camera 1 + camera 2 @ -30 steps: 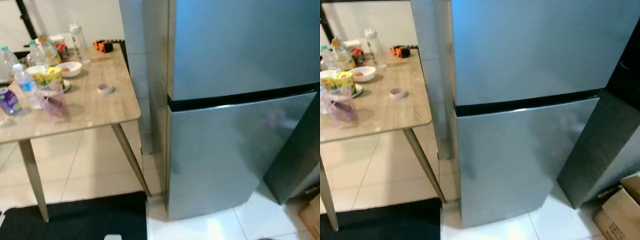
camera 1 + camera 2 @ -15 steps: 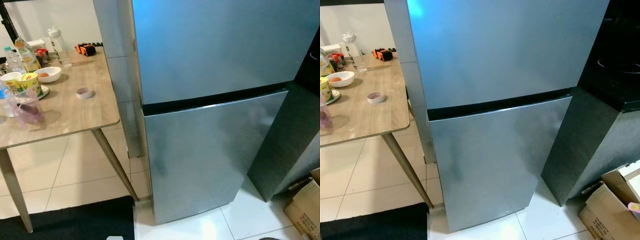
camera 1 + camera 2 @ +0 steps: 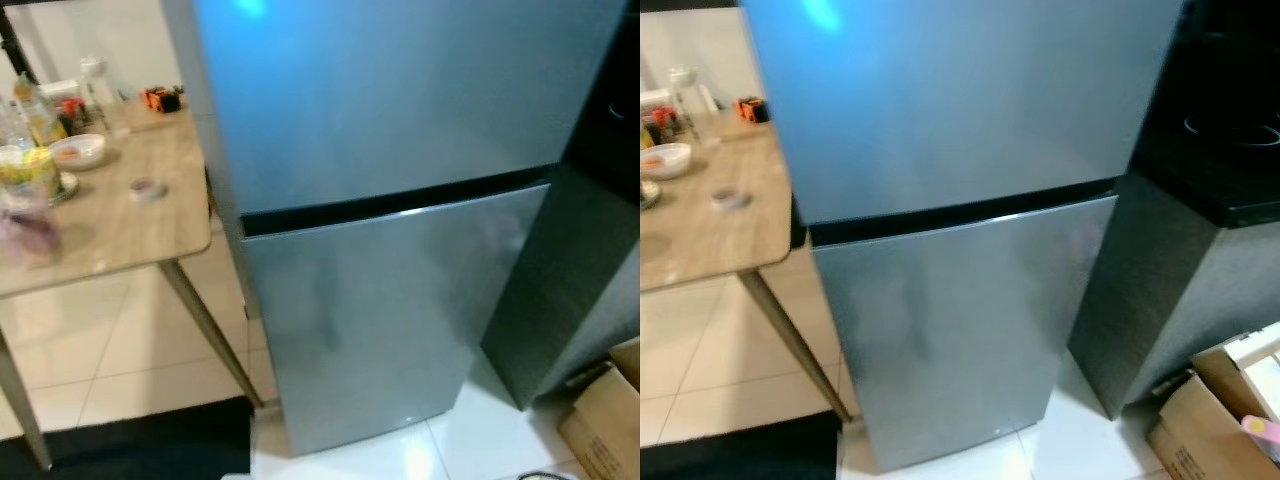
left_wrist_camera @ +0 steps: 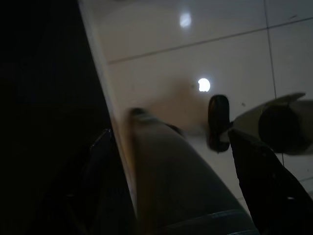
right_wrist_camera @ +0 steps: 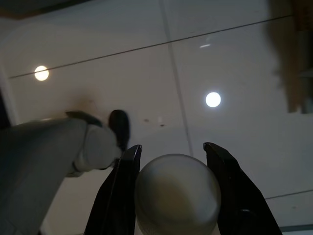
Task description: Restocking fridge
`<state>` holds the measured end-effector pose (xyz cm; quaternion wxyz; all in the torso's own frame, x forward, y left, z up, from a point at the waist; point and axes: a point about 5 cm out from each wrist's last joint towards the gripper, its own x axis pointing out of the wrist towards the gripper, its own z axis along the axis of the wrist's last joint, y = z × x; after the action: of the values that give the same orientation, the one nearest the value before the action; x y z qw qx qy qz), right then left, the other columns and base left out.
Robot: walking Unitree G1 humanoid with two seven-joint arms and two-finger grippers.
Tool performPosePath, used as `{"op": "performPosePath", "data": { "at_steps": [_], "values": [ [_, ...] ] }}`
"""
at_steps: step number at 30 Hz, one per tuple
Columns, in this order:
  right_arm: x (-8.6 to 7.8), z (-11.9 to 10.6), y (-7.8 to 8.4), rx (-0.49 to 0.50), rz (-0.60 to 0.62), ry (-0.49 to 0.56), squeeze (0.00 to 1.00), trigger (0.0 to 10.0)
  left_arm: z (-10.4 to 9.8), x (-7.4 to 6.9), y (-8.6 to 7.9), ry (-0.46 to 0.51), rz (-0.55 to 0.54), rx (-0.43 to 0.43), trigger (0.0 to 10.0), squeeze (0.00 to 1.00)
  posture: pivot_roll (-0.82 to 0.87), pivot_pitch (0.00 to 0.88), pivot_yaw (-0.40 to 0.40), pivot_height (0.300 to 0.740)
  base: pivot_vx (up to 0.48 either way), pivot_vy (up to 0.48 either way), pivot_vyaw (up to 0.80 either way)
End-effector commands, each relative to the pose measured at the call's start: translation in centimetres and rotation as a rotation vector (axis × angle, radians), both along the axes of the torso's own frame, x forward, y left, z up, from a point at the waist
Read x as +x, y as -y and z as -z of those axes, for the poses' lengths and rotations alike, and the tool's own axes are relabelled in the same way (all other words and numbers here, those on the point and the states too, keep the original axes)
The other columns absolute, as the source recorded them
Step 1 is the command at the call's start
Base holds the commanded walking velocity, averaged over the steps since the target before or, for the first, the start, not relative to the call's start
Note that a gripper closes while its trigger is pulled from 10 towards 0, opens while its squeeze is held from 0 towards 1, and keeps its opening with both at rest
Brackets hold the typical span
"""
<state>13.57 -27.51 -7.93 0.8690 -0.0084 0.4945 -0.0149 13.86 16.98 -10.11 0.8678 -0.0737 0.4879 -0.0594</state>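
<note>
carrying a smooth, pale round-topped item (image 5: 176,193) between our right jaws (image 5: 173,169), likely slippery, we face the shut fridge (image 3: 400,200); left jaws' state unclear.

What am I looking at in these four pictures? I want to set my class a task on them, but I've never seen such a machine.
A walking household robot took them. Two come from cameras in its head, looking down at a closed grey fridge with a wooden table on its left, carrying a bowl, bottles and a tape roll. A cardboard box sits on the floor to the right. The other two come from wrist cameras pointing at the tiled floor. The right pincer grips a pale round object; the left pincer is open.
</note>
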Motion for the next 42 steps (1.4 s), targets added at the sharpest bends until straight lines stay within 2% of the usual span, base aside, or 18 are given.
{"op": "performPosePath", "data": {
  "at_steps": [1,12,19,24,25,26,28,29,30,31,33,34,36,37,39,40,42],
  "values": [
    [0.1,0.1,-0.3,0.010,-0.001,0.005,0.00,10.0,0.2,-0.7,-0.5,-0.023,-0.009,0.010,10.0,0.00,-0.10,0.000,0.002,0.740,0.000,0.000,0.00],
    [0.0,0.1,-0.4,0.014,-0.004,0.001,0.00,10.0,0.2,-0.8,-0.6,-0.020,-0.020,0.013,10.0,0.00,-0.10,0.000,0.003,0.740,0.000,0.000,0.00],
    [0.0,0.1,-0.4,0.016,-0.002,0.002,0.00,10.0,0.0,-0.3,-1.1,-0.007,-0.023,0.042,10.0,0.00,-0.10,0.000,0.005,0.740,0.000,-0.435,0.00],
    [-0.1,0.1,-0.4,0.018,-0.002,0.002,0.00,10.0,-1.2,2.3,-2.3,0.109,-0.118,0.094,10.0,0.00,-0.10,0.000,0.004,0.740,0.000,0.000,0.00],
    [-0.1,0.1,-0.4,0.018,-0.002,0.002,0.00,10.0,-1.2,2.3,-2.3,0.109,-0.118,0.094,10.0,0.00,-0.10,0.000,0.004,0.740,0.000,0.000,0.00],
    [-0.1,0.1,-0.4,0.020,-0.003,0.001,0.00,10.0,-1.5,3.0,-2.6,0.141,-0.134,0.105,10.0,0.00,-0.10,0.000,0.004,0.740,0.000,0.000,0.00],
    [-0.1,0.1,-0.4,0.020,-0.003,0.001,0.00,10.0,-1.5,3.0,-2.6,0.141,-0.134,0.105,10.0,0.00,-0.10,0.000,0.004,0.740,0.000,0.000,0.00],
    [-0.1,0.2,-0.4,0.021,-0.008,-0.001,0.00,10.0,-2.7,5.0,-3.6,0.227,-0.206,0.128,10.0,0.00,-0.10,0.001,0.004,0.740,0.000,0.000,0.00],
    [-0.1,0.2,-0.4,0.021,-0.008,-0.001,0.00,10.0,-2.7,5.0,-3.6,0.227,-0.206,0.128,10.0,0.00,-0.10,0.001,0.004,0.740,0.000,0.000,0.00],
    [-0.2,0.2,-0.4,0.021,-0.011,-0.004,0.00,10.0,-4.4,7.3,-4.9,0.324,-0.277,0.157,10.0,0.21,-0.10,0.007,0.003,0.740,0.000,0.000,0.00],
    [-0.2,0.2,-0.4,0.021,-0.011,-0.005,0.00,10.0,-5.1,8.2,-5.4,0.362,-0.294,0.171,10.0,0.21,-0.10,0.007,0.003,0.740,0.000,0.000,0.00],
    [-0.2,0.2,-0.4,0.021,-0.011,-0.006,0.00,10.0,-5.6,8.9,-5.7,0.396,-0.307,0.170,10.0,1.00,-0.10,0.009,0.003,0.740,0.000,0.000,0.00],
    [-0.3,0.2,-0.4,0.022,-0.012,-0.007,0.00,10.0,-6.1,9.4,-5.9,0.425,-0.317,0.172,10.0,1.00,-0.10,0.010,0.004,0.740,0.000,0.000,0.00],
    [-0.3,0.2,-0.5,0.024,-0.012,-0.007,0.00,10.0,-7.3,10.6,-6.6,0.492,-0.339,0.183,10.0,1.00,-0.10,0.011,0.005,0.740,0.000,0.000,0.00],
    [-0.3,0.3,-0.5,0.026,-0.012,-0.008,0.00,10.0,-7.8,11.1,-6.8,0.520,-0.352,0.176,10.0,1.00,-0.10,0.011,0.005,0.740,0.000,0.000,0.00],
    [-0.3,0.3,-0.6,0.028,-0.014,-0.010,0.00,10.0,-8.8,11.9,-7.5,0.568,-0.397,0.149,10.0,1.00,-0.09,0.013,0.004,0.740,0.000,0.000,0.00],
    [-0.3,0.3,-0.6,0.029,-0.015,-0.011,0.00,10.0,-9.0,12.1,-7.7,0.580,-0.408,0.142,10.0,1.00,-0.09,0.013,0.004,0.740,0.000,0.000,0.00]
  ]
}}
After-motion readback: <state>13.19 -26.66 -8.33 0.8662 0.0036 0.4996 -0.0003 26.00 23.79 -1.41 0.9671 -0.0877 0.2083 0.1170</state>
